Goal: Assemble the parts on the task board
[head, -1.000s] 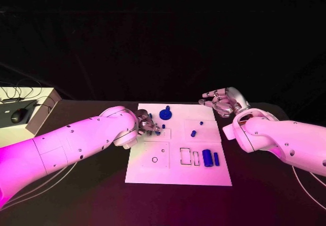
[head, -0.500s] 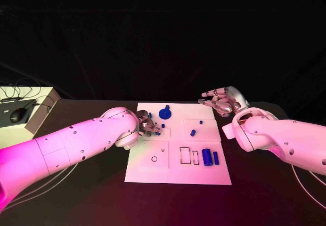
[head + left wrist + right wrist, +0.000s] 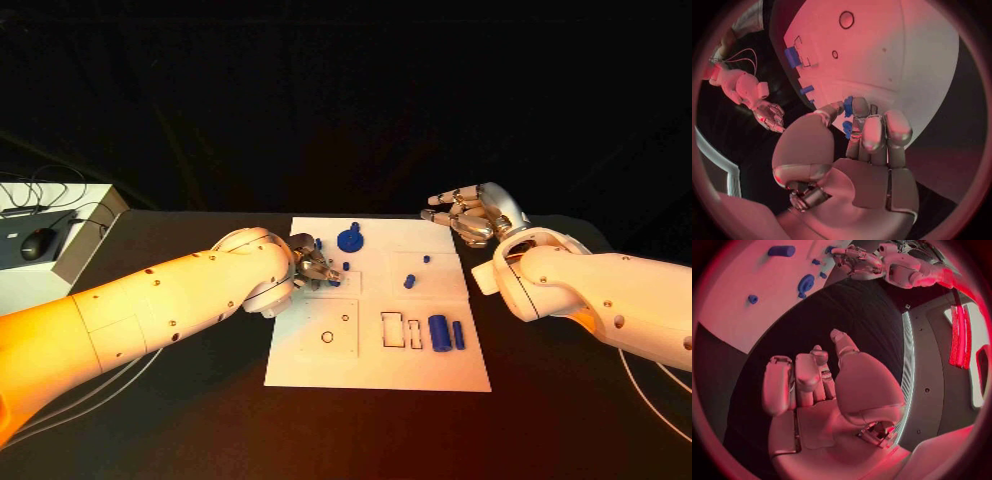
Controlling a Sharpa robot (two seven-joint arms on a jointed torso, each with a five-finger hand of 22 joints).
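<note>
- Board: white plate lying flat at the middle of the black table, with outlined recesses marked on its face
- Left hand: sits over the board's left edge, fingers drawn together around a small blue part (the left wrist view shows the piece between thumb and fingertips; a second blue bit sits just beside it, and whether it belongs to the same piece cannot be told)
- Right hand: hovers off the board's far right corner, above the table; fingers curled in loosely, nothing in them
- Round part: large blue piece standing near the board's far edge, just beyond the left hand
- Small parts: a few blue studs scattered on the board's right half, well apart from both hands
- Cylinder: blue, lying on the board's near right area, with a thinner blue bar just beside it on the right
- Rectangular recess: outlined slot just left of the cylinder
- Box: pale, at the table's far left, carrying a dark mouse and cables
</note>
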